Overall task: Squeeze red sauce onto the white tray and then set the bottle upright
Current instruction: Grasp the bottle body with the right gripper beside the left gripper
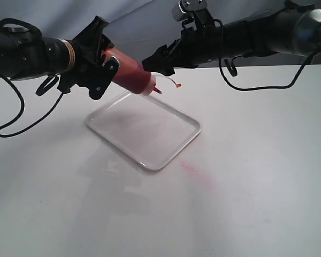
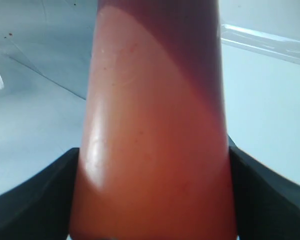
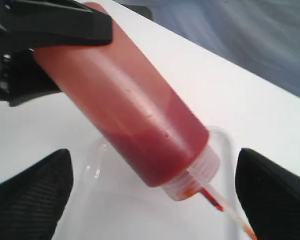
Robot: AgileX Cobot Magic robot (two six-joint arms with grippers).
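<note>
Pink smear (image 1: 197,171) lies near-right of white tray (image 1: 144,131); left gripper (image 1: 104,58) clamps tilted bottle (image 1: 129,75), right gripper (image 1: 154,64) spread apart. Advised: squeeze gently, nozzle (image 1: 157,90) over tray's middle.

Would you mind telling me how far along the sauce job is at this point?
Done: the left gripper has the translucent red-orange plastic squeeze bottle clamped, uncapped and tipped nozzle-down over the glossy white rectangular tray. In hand: the right gripper, jaws open, flanks its nozzle end, apparently ready to squeeze. Left: the red sauce sits in the bottle, none visible on the tray; squeezing some out follows, then standing the bottle upright.
</note>
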